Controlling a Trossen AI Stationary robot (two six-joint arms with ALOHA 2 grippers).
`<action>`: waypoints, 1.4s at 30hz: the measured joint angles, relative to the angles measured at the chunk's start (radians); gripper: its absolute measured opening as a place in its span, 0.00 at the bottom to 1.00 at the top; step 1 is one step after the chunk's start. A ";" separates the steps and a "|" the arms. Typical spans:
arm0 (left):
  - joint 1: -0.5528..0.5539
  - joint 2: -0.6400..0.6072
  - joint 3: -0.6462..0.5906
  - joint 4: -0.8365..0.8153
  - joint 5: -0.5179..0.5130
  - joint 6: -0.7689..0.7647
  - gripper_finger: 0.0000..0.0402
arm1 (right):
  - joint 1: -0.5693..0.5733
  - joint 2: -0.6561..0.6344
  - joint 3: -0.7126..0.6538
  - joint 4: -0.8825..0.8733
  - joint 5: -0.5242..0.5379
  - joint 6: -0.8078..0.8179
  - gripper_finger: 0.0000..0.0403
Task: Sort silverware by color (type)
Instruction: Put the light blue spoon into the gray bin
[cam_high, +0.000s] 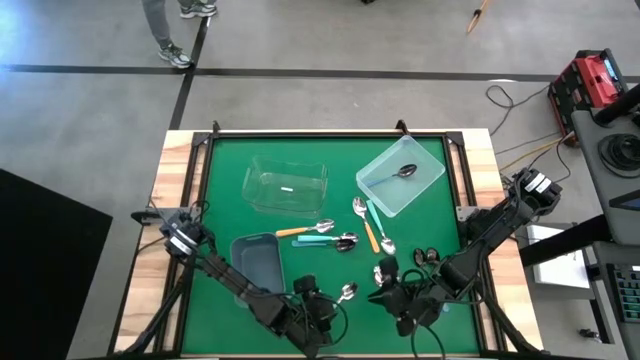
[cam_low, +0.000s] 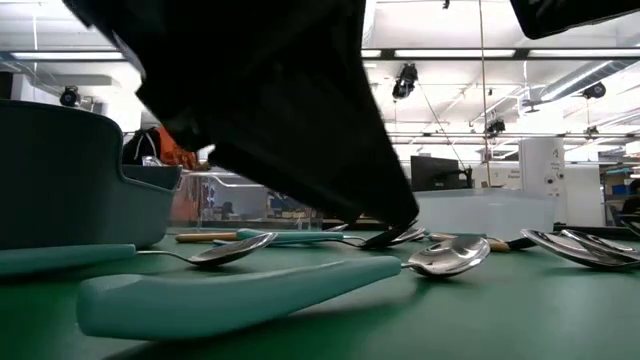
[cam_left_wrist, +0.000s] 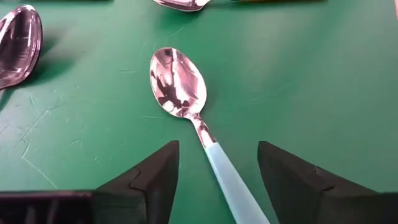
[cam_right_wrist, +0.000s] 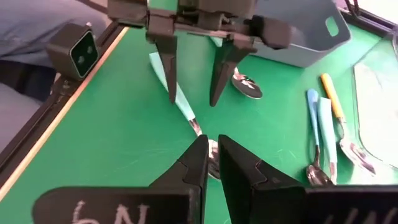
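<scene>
Left gripper, jaws spread, straddles a teal spoon lying on the mat; the low view shows mostly a dark arm. Right gripper, jaws pressed together, hovers near that spoon's bowl, well above it; more spoons lie mid-table, one in a clear bin.

A spoon lies on the green table mat with its shiny bowl facing up and its light teal handle running back between the left gripper and out of the frame. The gripper's two dark fingers stand wide apart on either side of the handle, not touching it. Another spoon bowl shows at one edge, and part of a third bowl lies farther ahead. The mat has faint scratches
</scene>
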 joint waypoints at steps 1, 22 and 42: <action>0.000 0.000 -0.005 0.002 0.001 0.000 0.52 | 0.000 0.000 0.000 0.000 0.007 0.007 0.07; 0.028 0.001 -0.155 0.306 0.082 0.029 0.49 | 0.000 0.005 0.000 0.000 0.049 0.068 0.07; 0.043 0.006 -0.160 0.254 0.042 -0.018 0.07 | 0.000 0.005 0.000 0.000 0.049 0.071 0.07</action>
